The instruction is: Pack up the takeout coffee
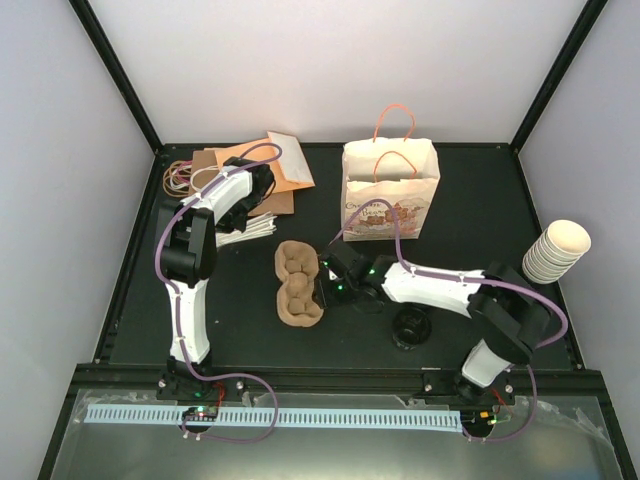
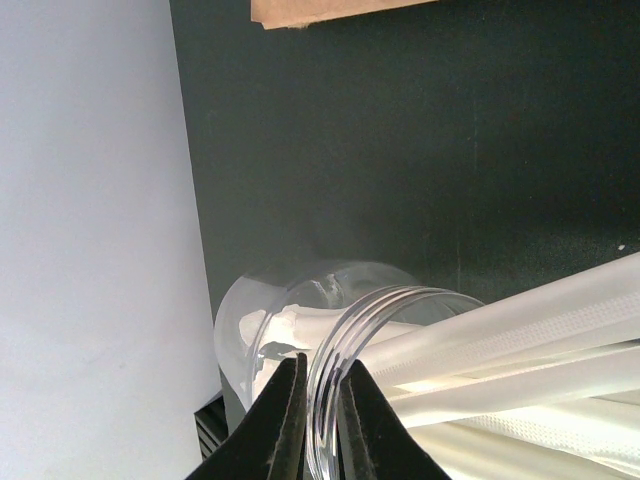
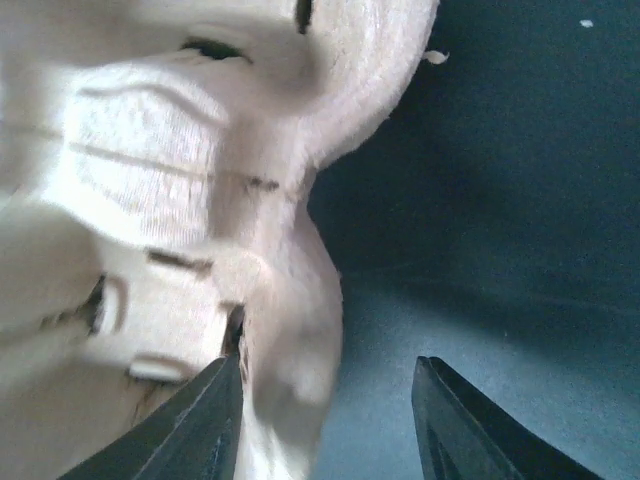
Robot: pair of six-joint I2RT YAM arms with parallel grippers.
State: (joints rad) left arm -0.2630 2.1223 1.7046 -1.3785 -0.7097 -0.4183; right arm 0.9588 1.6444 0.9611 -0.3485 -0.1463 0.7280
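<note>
While the top view leaves both grips unclear, your wrist cameras settle them: the left gripper (image 2: 322, 365) is pinched on a clear cup's (image 2: 300, 290) rim, with straws (image 2: 520, 335) inside. The right gripper (image 3: 328, 365) has its jaws apart beside the pulp tray (image 3: 180, 180). The coffee cups are stacked at the right edge of the table.

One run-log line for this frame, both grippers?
left gripper: shut on rim of clear plastic jar holding white paper-wrapped straws | right gripper: open beside tan moulded-pulp cup carrier | printed paper bag with orange handles: upright, rear
</note>
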